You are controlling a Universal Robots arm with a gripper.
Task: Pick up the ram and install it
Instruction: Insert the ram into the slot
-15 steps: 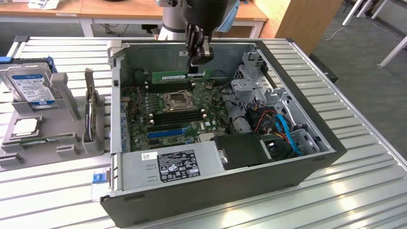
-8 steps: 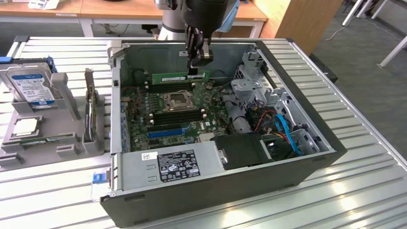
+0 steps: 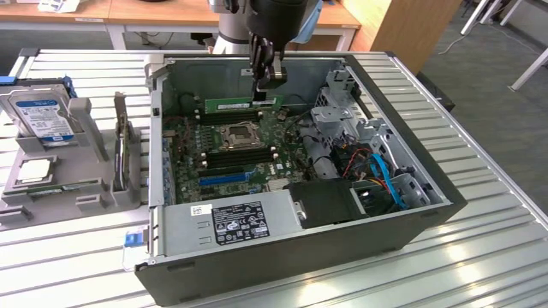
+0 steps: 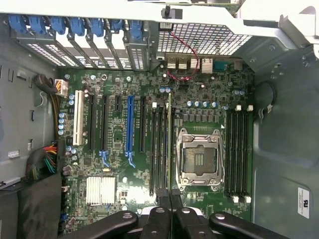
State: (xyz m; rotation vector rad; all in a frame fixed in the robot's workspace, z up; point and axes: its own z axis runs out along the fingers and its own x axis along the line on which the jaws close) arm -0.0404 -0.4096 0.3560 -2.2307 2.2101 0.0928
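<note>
Robot arm holds memory stick over open computer. The ram (image 3: 235, 102), a thin green stick, hangs on its long edge, clamped near one end between the closed fingers of the gripper (image 3: 265, 88), with most of its length running level out to one side of the hand. Held this way, its contact edge faces straight down at the black memory slots (image 4: 158, 149) directly beneath the fingertips. The wrist view looks along the stick edge-on and shows it parallel with those slots, just beside the empty processor socket (image 4: 199, 159). Whether the lower edge touches a slot cannot be told.

Below the hand lies the green motherboard (image 3: 287, 131), flat in the bottom of a desktop case (image 3: 299, 263) laid on its side with the cover off, so the slots face up toward the arm. Across the board from the hand sits a grey power supply (image 3: 231, 221) with a black label.

Past the case wall, on the side toward which the stick extends, a grey fixture (image 3: 51, 192) props up a hard drive (image 3: 38, 115) with a blue-and-white label and cradles a square silver processor chip (image 3: 34, 170), both well apart from the gripper.

The case rests on a table (image 3: 479, 256) of ribbed metal slats. Behind the arm stand wooden desks (image 3: 171, 13) on a grey floor (image 3: 505, 115).
</note>
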